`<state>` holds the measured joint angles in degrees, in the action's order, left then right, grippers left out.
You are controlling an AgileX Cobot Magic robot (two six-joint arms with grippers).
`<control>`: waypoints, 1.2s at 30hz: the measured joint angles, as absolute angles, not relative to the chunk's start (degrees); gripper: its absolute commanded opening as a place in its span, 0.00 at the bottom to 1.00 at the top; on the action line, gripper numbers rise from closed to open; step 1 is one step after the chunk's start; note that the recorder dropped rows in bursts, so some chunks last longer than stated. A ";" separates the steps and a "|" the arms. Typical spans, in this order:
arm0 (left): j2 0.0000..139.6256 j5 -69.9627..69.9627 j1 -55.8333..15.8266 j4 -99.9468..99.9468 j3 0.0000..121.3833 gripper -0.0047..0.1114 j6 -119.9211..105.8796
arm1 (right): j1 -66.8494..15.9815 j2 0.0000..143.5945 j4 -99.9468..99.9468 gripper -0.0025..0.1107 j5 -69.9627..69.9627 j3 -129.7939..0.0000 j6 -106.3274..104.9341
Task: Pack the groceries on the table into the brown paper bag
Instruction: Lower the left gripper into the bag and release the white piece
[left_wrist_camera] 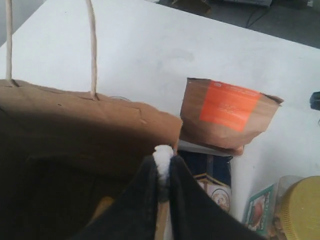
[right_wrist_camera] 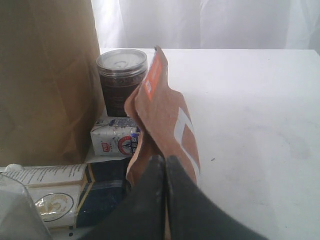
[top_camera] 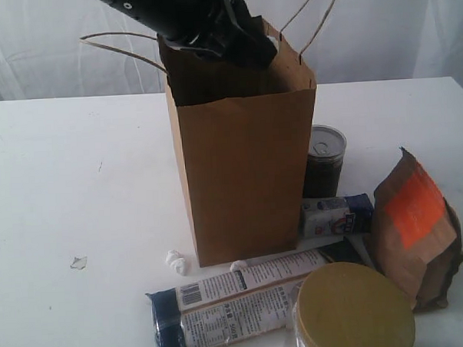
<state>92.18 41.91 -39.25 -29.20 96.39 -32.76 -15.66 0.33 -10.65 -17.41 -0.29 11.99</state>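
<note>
The brown paper bag stands upright mid-table. My left gripper is at its open mouth, shut on a small white piece that looks like the white cap of the yellow-grain bottle; yellow shows behind the fingers in the bag's dark inside. To the right of the bag are the dark can, the blue-white packet and the brown pouch. The long packet and gold-lidded jar lie in front. My right gripper is shut and empty, close to the pouch. It is outside the exterior view.
The white table runs wide to the left of the bag. A tiny clear scrap lies there. Two small white bits sit at the bag's foot. The bag's string handles stick up and outward.
</note>
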 measured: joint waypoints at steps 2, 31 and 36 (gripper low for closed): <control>92.61 41.77 -39.25 -27.82 96.39 0.04 -31.83 | -15.66 0.33 -10.65 0.02 -17.41 -0.29 11.99; 92.87 41.34 -39.25 -22.60 96.39 0.52 -26.49 | -15.66 0.33 -10.65 0.02 -17.41 -0.29 11.99; 88.63 41.34 -39.25 -22.18 96.39 0.51 -26.01 | -15.66 0.33 -10.65 0.02 -17.41 -0.29 11.99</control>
